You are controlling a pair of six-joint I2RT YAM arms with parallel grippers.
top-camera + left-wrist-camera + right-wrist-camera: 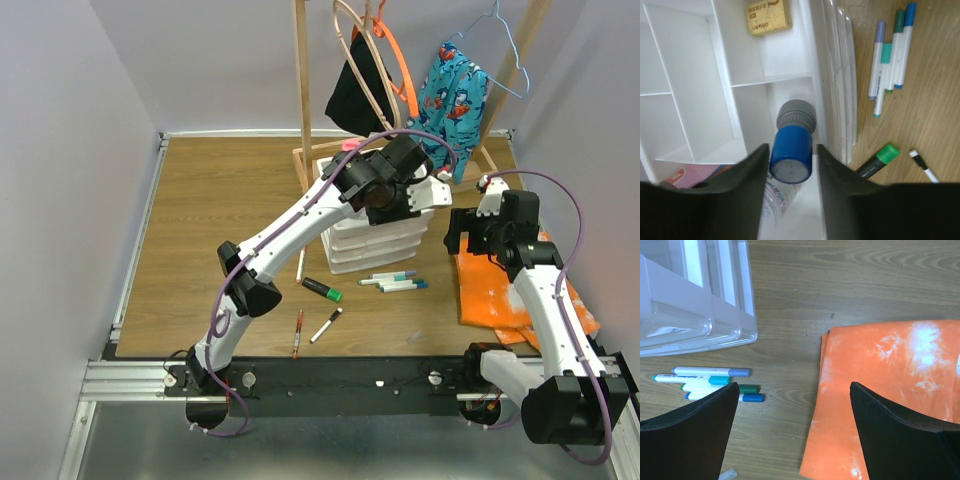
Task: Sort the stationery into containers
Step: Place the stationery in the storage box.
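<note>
A small blue-capped bottle (791, 159) with a grey body stands tilted in a compartment of the white organiser's top tray (700, 75), its cap towards the camera. My left gripper (792, 150) straddles the cap with its jaws open; a narrow gap shows on the right side. A clear bottle (774, 200) lies beneath it. Several capped pens (392, 280) lie on the wood right of the organiser (370, 250), with a green-capped marker (322, 290), a red pen (298, 332) and a white pen (326, 325) in front. My right gripper (794, 390) hangs open and empty above the floor.
An orange cloth (890, 390) lies right of the pens (715, 382). A yellow block (769, 16) sits in a far tray compartment. A wooden rack (305, 100) with hangers and clothes stands behind the organiser. The left arm reaches across the organiser top.
</note>
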